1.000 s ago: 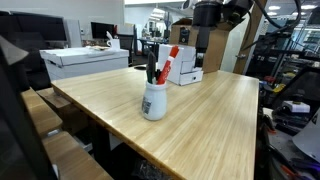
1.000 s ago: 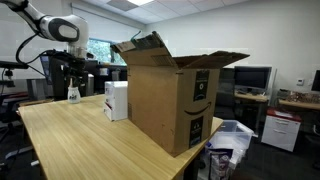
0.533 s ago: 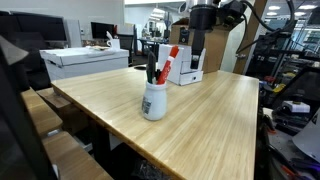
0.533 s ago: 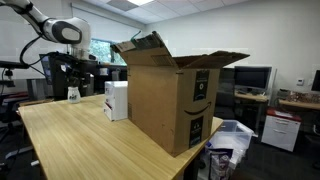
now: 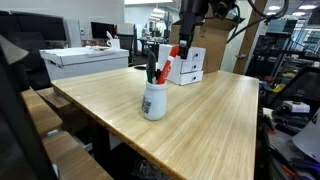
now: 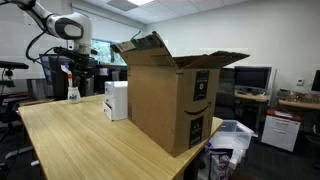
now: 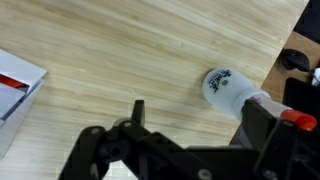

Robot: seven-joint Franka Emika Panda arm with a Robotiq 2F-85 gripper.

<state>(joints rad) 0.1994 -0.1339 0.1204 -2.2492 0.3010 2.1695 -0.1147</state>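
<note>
A white cup (image 5: 154, 101) holding red and black markers stands on the wooden table (image 5: 200, 120). It also shows in an exterior view (image 6: 73, 94) and in the wrist view (image 7: 225, 88), lying to the right of the jaws. My gripper (image 5: 187, 52) hangs well above the table, behind the cup and in front of a white box (image 5: 186, 68). In the wrist view the gripper (image 7: 200, 120) is open and empty, and its right finger overlaps the cup's rim with a red marker (image 7: 292, 118) beside it. An exterior view shows the gripper (image 6: 72, 65) behind the cup.
A large open cardboard box (image 6: 175, 95) stands on the table next to the white box (image 6: 116, 100), whose corner shows in the wrist view (image 7: 15, 85). A white storage box (image 5: 85, 60) sits on a desk behind. Chairs and monitors surround the table.
The arm has moved a little sideways over the table toward the cup, and slightly up. The gripper stays open and empty.
</note>
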